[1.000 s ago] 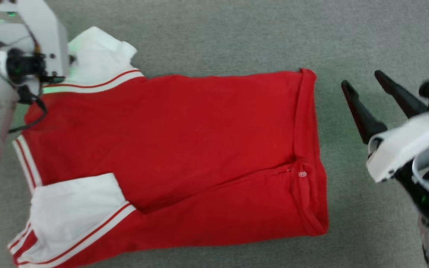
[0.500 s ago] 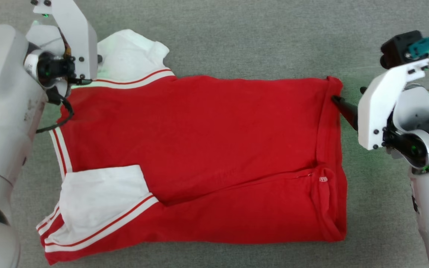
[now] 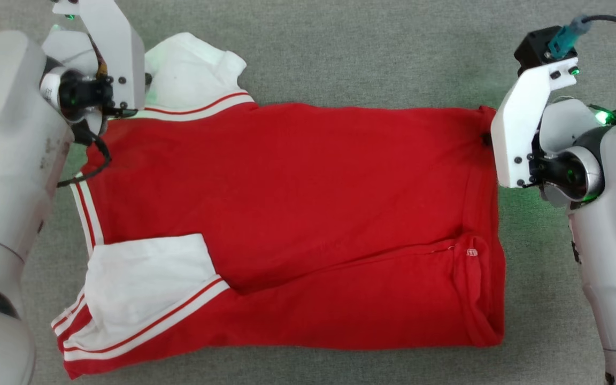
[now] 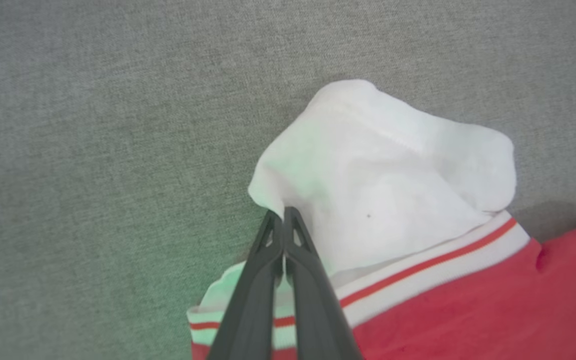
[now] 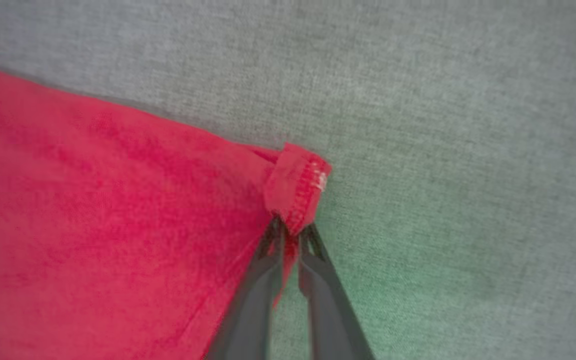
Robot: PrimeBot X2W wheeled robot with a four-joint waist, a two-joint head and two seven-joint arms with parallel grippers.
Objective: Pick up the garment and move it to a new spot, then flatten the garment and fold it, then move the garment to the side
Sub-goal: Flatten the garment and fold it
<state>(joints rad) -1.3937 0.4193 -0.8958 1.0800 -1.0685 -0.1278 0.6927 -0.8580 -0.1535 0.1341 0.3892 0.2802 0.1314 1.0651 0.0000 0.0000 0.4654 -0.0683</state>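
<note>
So it looks mid-fold — your left gripper (image 4: 284,220) clamps the garment (image 3: 297,203) by its far-left sleeve (image 4: 393,170), right gripper (image 5: 290,232) pinches the far-right hem corner (image 5: 298,180); lift both evenly nearward

You are looking down on a grey surface (image 3: 351,48) with a fine, felt-like weave. It may be carpet or a cloth-covered table; the views do not let you tell which. It lies flat and plain out to each edge of your head view. The light is soft and even, and shadows are faint. A green glow (image 3: 522,211) tints the grey at the right, and similar green patches colour it in your left wrist view (image 4: 168,260) and right wrist view (image 5: 418,300).
</note>
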